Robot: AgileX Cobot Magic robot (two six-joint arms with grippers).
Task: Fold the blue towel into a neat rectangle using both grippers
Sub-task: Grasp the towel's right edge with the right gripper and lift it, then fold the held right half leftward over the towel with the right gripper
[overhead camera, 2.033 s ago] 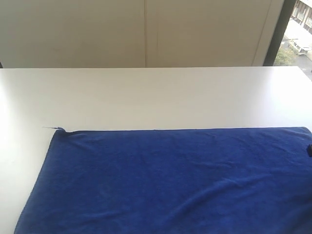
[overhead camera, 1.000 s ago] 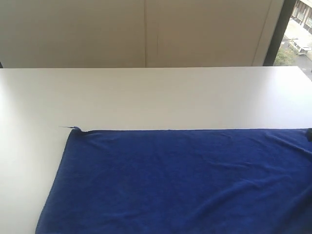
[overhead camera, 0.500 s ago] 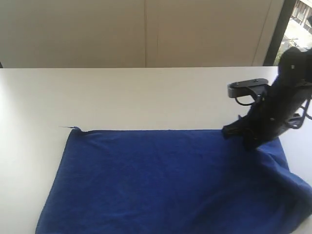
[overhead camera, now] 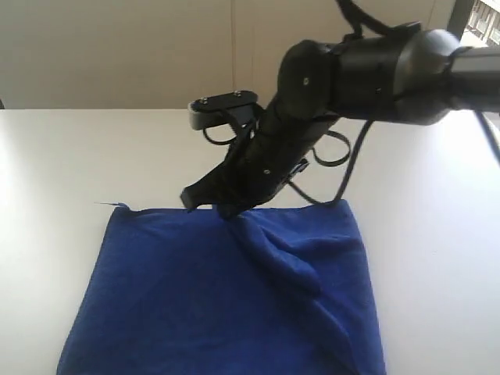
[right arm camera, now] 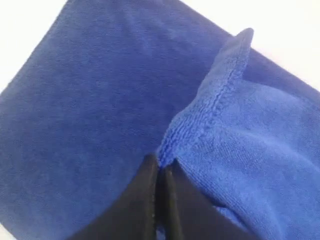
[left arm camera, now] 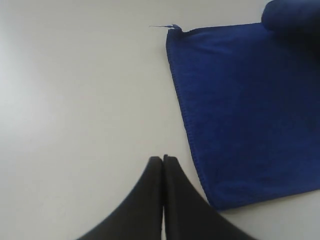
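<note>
Bright daylight is glaring off the white counter (overhead camera: 94, 148), while the right wrist view is looking soft.

Left claw (left arm camera: 163, 159), right claw (right arm camera: 159, 166): both closed.

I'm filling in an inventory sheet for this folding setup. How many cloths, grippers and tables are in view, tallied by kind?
Cloths: 1, the blue towel
Grippers: 2, the left gripper and the right gripper
Tables: 1, the white table
Total: 4
</note>
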